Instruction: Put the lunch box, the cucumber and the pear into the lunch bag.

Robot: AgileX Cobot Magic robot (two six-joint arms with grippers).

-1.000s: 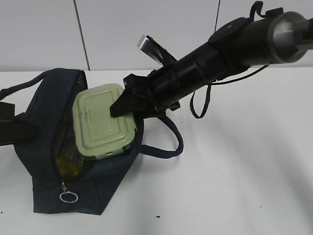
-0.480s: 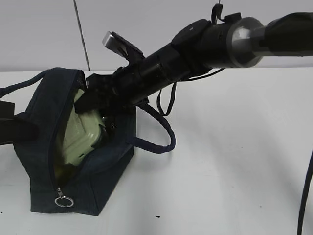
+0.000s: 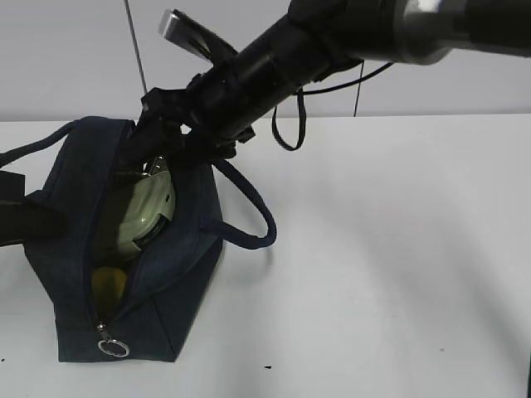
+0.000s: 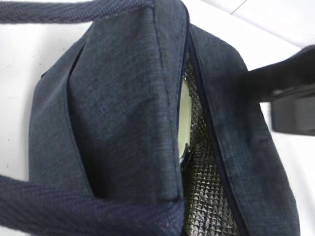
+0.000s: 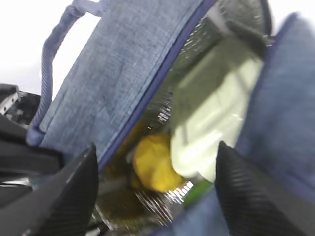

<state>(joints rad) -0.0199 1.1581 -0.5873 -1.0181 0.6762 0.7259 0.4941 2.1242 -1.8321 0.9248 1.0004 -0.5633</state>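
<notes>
The navy lunch bag (image 3: pixel 178 249) lies unzipped at the left, with its ring pull (image 3: pixel 114 348) in front. The sage-green lunch box (image 3: pixel 145 211) stands on edge inside it, also in the right wrist view (image 5: pixel 216 118) and as a sliver in the left wrist view (image 4: pixel 184 110). The yellow pear (image 3: pixel 108 286) lies lower in the bag (image 5: pixel 152 162). A blurred green bit, seemingly the cucumber (image 5: pixel 197 191), shows under the box. My right gripper (image 3: pixel 149 145) hovers open and empty over the bag's far end (image 5: pixel 157 196). My left gripper (image 3: pixel 25 220) holds the bag's left side; fabric (image 4: pixel 123 123) hides its jaws.
The bag's loop handle (image 3: pixel 249 207) lies out to the right on the white table (image 3: pixel 398 265). The other handle (image 3: pixel 33 148) runs off to the left. A loose cable (image 3: pixel 290 124) hangs from the right arm. A grey wall stands behind.
The lunch box went from lying across the bag's opening to standing on edge inside it. My right gripper moved left and up and let it go. The left gripper stayed put.
</notes>
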